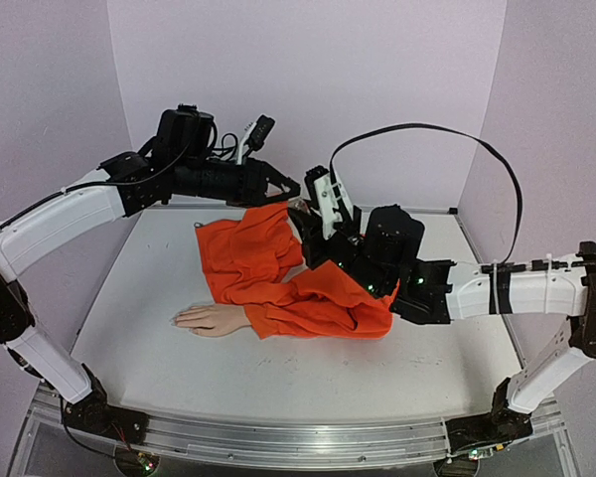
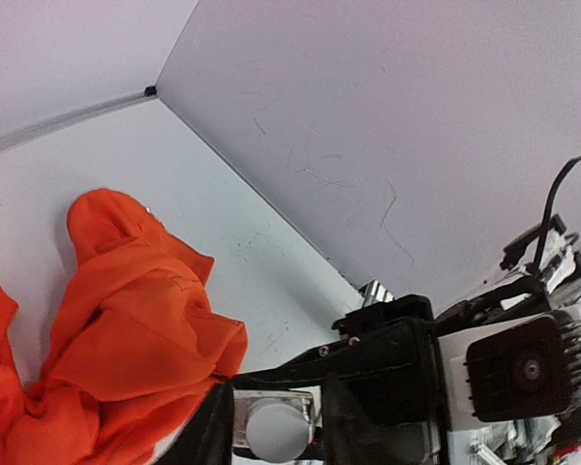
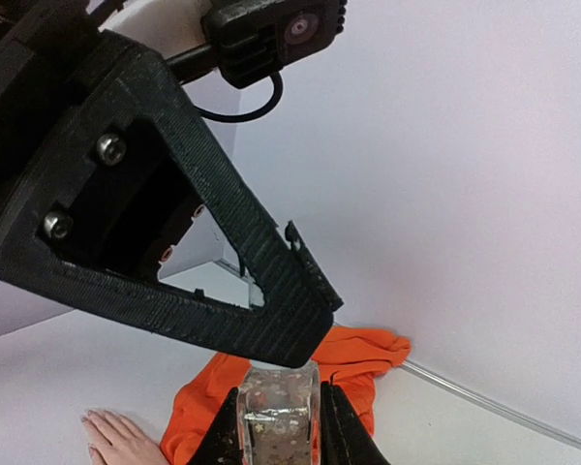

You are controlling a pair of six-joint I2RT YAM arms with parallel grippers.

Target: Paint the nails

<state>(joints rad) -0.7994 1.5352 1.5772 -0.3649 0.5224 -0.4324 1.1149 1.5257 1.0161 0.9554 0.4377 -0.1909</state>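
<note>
One mannequin hand (image 1: 211,319), one orange sleeve (image 1: 278,278), one glass bottle (image 3: 279,412).

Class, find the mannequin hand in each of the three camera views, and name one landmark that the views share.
Top external: the mannequin hand lies left of centre on the table.
Left wrist: not in view.
Right wrist: the hand is in the bottom left corner.
Shared landmark: the orange sleeve, visible in all three.

right fingers (image 3: 341,428) clamped, left fingers (image 3: 223,320) just above
</note>
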